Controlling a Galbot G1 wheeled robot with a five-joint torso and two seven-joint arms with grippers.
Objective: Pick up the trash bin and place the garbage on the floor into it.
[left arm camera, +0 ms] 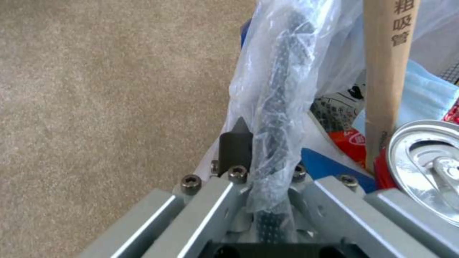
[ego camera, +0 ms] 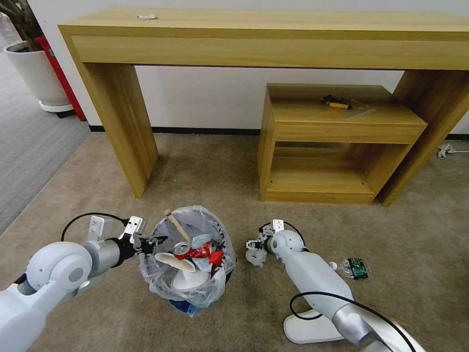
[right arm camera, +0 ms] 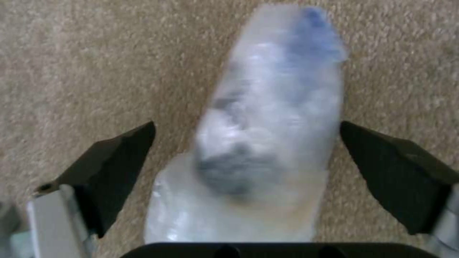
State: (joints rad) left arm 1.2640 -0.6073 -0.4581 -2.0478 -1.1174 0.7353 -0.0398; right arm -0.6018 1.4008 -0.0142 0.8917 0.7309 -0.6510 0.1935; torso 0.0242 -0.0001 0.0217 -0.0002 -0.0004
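The trash bin (ego camera: 161,281), black with a crinkly clear bag, stands on the tan floor (ego camera: 205,171). My left gripper (ego camera: 155,240) is shut on its near-left rim; in the left wrist view the bagged rim (left arm camera: 277,100) runs between the fingers (left arm camera: 235,141). Inside lie a stick (ego camera: 176,226), a crushed red can (ego camera: 182,249), a white insole (ego camera: 183,278) and red wrappers. My right gripper (ego camera: 254,248) stands open low over a crumpled clear piece of garbage (right arm camera: 268,143) with a blue patch, one finger on each side, not touching it.
A green wrapper (ego camera: 356,268) and a white insole (ego camera: 312,330) lie by my right arm. Behind stand a wooden console table (ego camera: 117,122) and a low wooden shelf (ego camera: 317,146) with a yellow-black tool (ego camera: 336,102). A white plant pot (ego camera: 36,73) and grey carpet are far left.
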